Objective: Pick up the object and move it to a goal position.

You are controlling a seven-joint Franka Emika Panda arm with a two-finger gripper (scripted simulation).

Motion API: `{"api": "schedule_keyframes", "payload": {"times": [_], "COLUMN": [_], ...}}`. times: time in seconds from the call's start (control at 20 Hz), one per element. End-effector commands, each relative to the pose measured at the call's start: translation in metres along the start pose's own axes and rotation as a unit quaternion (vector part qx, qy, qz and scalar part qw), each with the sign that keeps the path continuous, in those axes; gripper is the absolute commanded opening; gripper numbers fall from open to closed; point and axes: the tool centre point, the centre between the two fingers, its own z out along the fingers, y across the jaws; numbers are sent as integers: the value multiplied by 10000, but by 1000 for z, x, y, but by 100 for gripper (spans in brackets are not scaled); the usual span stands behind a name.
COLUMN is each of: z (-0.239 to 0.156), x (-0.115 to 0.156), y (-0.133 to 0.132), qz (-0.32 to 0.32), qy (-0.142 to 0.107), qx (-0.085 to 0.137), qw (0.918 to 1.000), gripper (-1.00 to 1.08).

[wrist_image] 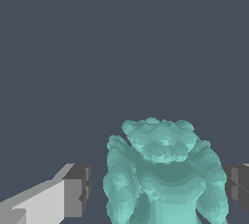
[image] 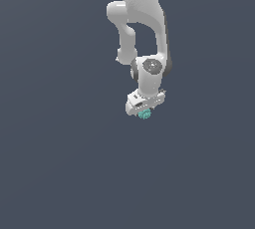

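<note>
Hanging from the top edge of the exterior view, the white arm [image: 142, 29] bends down to its wrist, and the gripper [image: 145, 109] sits at the lowest point, against a plain dark blue-grey ground.

Exterior view: the object [image: 144, 114] shows only as a tiny teal speck right under the gripper body, touching it. Fingers cannot be made out separately at this size, nor can any gap between them. No shadow or contact line is visible beneath the object, so whether it rests on a surface or is lifted cannot be told from here.

Wrist view: the same object [wrist_image: 165, 174] fills the lower middle of the picture, close to the camera. Its surface is bumpy and layered, with rounded knobs along its upper outline, detail the exterior view does not give. Two dark grey finger pads appear, one on each side of it: one pad [wrist_image: 78, 191] on a pale grey finger, standing a little apart from the lump with a strip of background between them; the other pad [wrist_image: 237, 183] just at the lump's far edge, contact there not clear.

Jaws: spread to either side of the object, straddling it; at least one side has not closed onto it. The object lies between them.
</note>
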Motion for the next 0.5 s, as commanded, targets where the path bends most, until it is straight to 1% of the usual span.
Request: {"api": "schedule_keyframes", "payload": {"times": [0.0, 0.05, 0.1, 0.45], "z": [4, 4, 4, 4], "x": [1, 1, 1, 1], "y": [0, 0, 0, 0], "qz": [-1, -1, -1, -1], "qy": [6, 6, 6, 6], "qx": [-2, -2, -2, -2], "qw": [10000, 10000, 10000, 10000], "gripper": [100, 100, -100, -100]}}
